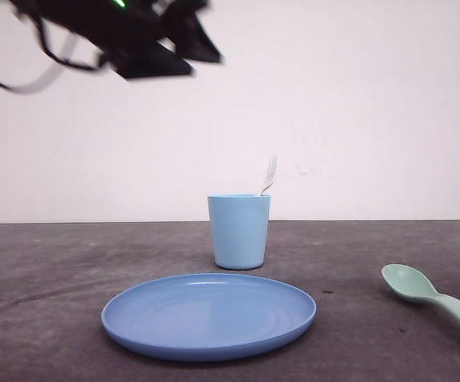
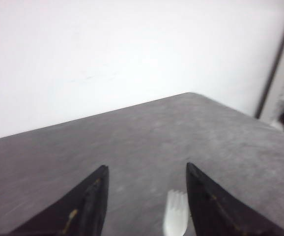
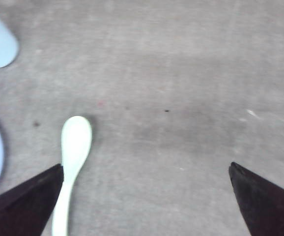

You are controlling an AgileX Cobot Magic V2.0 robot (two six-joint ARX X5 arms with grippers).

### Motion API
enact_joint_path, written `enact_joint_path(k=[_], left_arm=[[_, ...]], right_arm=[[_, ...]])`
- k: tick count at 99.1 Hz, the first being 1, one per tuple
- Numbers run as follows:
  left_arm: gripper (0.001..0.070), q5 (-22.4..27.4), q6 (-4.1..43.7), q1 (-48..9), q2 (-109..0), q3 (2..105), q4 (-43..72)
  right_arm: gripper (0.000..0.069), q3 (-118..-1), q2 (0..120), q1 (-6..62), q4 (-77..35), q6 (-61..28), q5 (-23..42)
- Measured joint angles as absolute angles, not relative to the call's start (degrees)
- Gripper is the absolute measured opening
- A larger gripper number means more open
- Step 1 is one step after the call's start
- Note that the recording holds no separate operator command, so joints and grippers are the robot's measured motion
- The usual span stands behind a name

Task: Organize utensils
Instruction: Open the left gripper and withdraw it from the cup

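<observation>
White fork (image 1: 269,175) stands in the cup (image 1: 239,231), already sorted; mint spoon (image 1: 437,301) lies on the table (image 1: 39,270) between the spread right hand (image 3: 144,196), awaiting pickup; left hand (image 2: 147,201) spread, empty.

Tabletop (image 1: 47,270): dark grey, matte, mottled surface running back to a white wall. Three items rest directly on it. A round blue plate (image 1: 208,315) sits at centre front, lying flat. A light blue cup (image 1: 239,231) stands upright just behind the plate, apart from it. A pale green spoon (image 1: 433,298) lies at the right, bowl toward the plate, well apart from both, its handle running off the frame.
</observation>
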State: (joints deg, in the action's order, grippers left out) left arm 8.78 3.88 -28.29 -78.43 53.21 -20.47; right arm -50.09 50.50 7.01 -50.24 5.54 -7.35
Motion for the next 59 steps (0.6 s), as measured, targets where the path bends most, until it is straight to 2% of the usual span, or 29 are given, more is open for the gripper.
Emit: enact_joint_path(k=[16,35,45,59], left_arm=[[0.0298,8.23,3.92,-22.48,-65.69,53.21,-5.19],[0.0298,0.16,4.03,-15.49,-53.87,53.21,12.80],[0.0298,-0.08,4.05,-11.68,-50.04,52.84,20.64],[0.0298,0.12,4.05,-7.38,-44.18,48.38,25.65]], right_arm=[[0.0679,-48.56,50.59,11.53,-48.18,7.51,-7.27],[0.0679,-46.54,52.60,17.63,-45.87,11.53,-4.16],[0.0679,-46.54,54.65,20.84,-44.36,13.06,-2.92],[0.0679,-46.54,59.18,25.06,-42.06,15.07,-2.46]])
